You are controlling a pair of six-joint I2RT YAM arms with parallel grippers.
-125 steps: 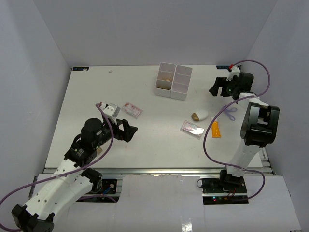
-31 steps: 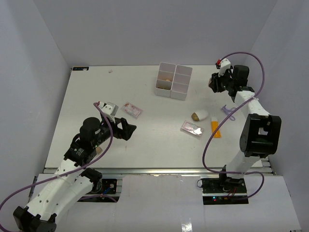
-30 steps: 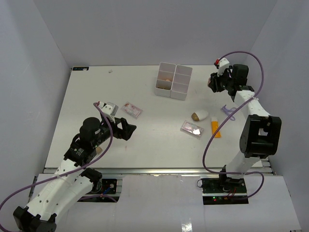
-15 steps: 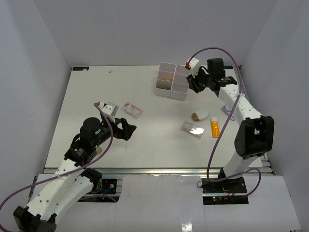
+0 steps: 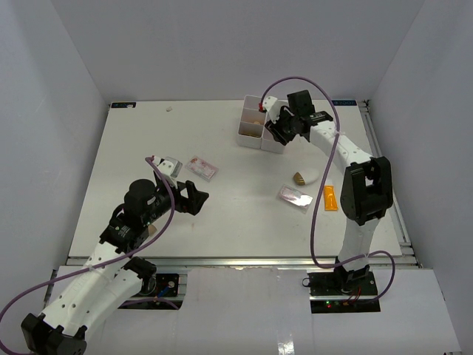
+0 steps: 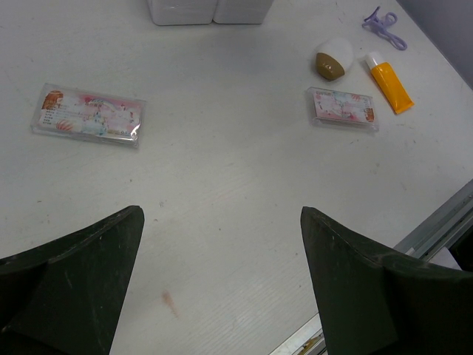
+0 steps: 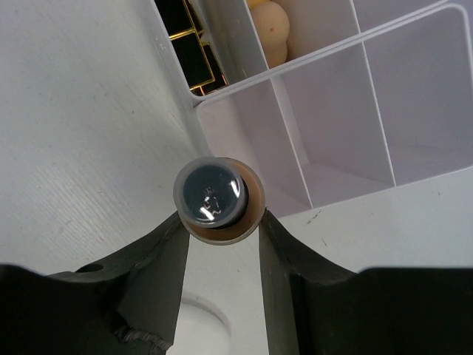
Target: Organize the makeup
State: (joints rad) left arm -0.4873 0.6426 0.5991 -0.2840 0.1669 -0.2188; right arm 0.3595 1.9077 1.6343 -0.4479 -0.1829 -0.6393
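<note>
A tan dark-capped bottle (image 7: pixel 216 198) shows cap-end on between the fingers of my right gripper (image 7: pixel 219 222), which is shut on it. That gripper (image 5: pixel 279 132) hangs at the near right corner of the white box (image 5: pixel 269 118). Inside the box (image 7: pixel 384 33) lie a beige egg sponge (image 7: pixel 270 18) and a black-gold lipstick (image 7: pixel 188 66). On the table lie two pink packets (image 5: pixel 202 168) (image 5: pixel 293 197), a white-gold piece (image 5: pixel 305 177) and an orange tube (image 5: pixel 329 197). My left gripper (image 5: pixel 194 198) stands open and holds nothing, below the left packet (image 6: pixel 89 115).
A purple clip (image 6: pixel 382 18) lies beyond the orange tube (image 6: pixel 389 79) near the table's right side. The table's metal front rail (image 6: pixel 436 225) runs close to my left gripper (image 6: pixel 220 214). A faint reddish stain (image 6: pixel 170 302) marks the table under it.
My right arm has swung left from the back right corner to the white box, carrying the bottle. The left arm has not moved.
</note>
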